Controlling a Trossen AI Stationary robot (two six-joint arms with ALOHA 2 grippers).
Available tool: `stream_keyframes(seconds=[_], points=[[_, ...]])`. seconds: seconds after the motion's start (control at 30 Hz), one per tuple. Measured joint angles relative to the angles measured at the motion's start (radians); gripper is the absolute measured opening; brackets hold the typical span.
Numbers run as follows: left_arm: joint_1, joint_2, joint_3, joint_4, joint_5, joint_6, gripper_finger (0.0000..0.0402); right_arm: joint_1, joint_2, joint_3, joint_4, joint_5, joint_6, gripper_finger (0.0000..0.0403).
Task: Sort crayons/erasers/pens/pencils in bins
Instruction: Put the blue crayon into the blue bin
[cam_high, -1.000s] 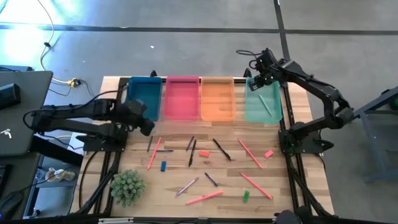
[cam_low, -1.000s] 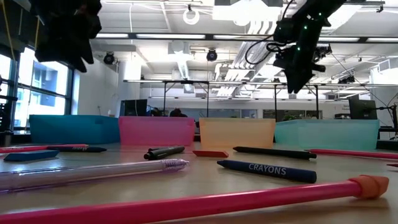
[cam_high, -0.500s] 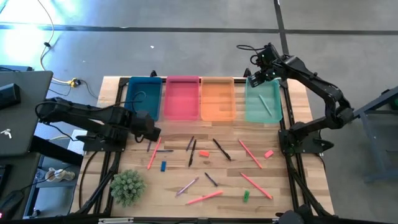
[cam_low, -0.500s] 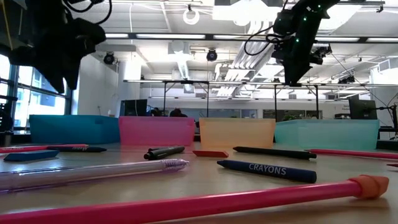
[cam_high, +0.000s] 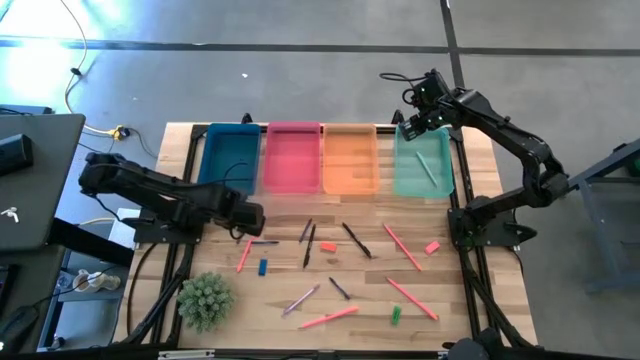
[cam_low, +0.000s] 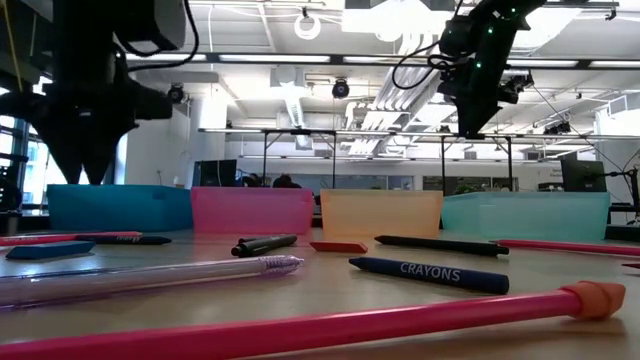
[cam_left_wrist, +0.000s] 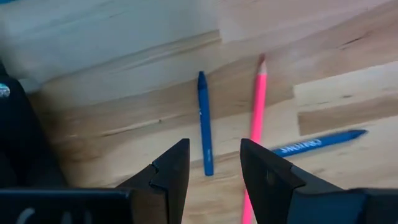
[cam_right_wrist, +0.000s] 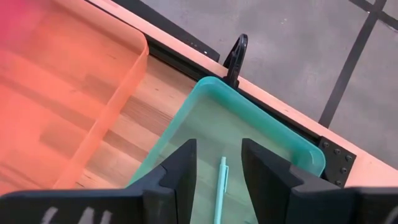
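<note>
Your left gripper (cam_high: 252, 215) is hanging over the left part of the wooden table (cam_high: 450, 300), just near of the blue shallow plastic bin (cam_high: 231, 156). Its fingers are standing apart with nothing between them. Through its wrist camera you are looking down on a dark blue crayon (cam_left_wrist: 204, 132) and a long pink pencil (cam_left_wrist: 255, 134) lying side by side on the wood, with a second blue crayon (cam_left_wrist: 318, 142) lying crosswise just beside the pencil.

Your right gripper (cam_high: 408, 128) is hovering above the far left corner of the teal-green shallow plastic bin (cam_high: 424, 162). Its fingers are likewise parted and empty. A pale teal pen (cam_right_wrist: 219, 193) is lying inside that bin.

The four bins are sitting in a row along the far edge: blue, then the pink plastic bin (cam_high: 291, 157), then the orange plastic bin (cam_high: 351, 158), then teal-green at the right.

The small erasers are lying loose on the table: a blue block (cam_high: 263, 267) near the left gripper, a red block (cam_high: 328, 246) towards the middle, a pink block (cam_high: 432, 247) at the right, and a green block (cam_high: 396, 314) at the near right. More sticks are scattered between them. A small green spiky plant (cam_high: 205, 301) is standing at the near left corner.
</note>
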Motion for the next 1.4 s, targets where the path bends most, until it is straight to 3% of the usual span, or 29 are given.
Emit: stream_keyframes(seconds=[0.87, 1.2, 1.4], points=[[0.002, 0.306, 0.001, 0.084, 0.037, 0.040, 0.0131, 0.000, 0.000, 0.000, 0.000, 0.000, -0.038, 0.0117], [0.002, 0.349, 0.006, 0.094, 0.039, 0.071, 0.0129, 0.000, 0.000, 0.000, 0.000, 0.000, -0.040, 0.0117], [0.002, 0.350, 0.004, 0.108, 0.034, 0.104, 0.0099, 0.000, 0.000, 0.000, 0.000, 0.000, -0.037, 0.0117]])
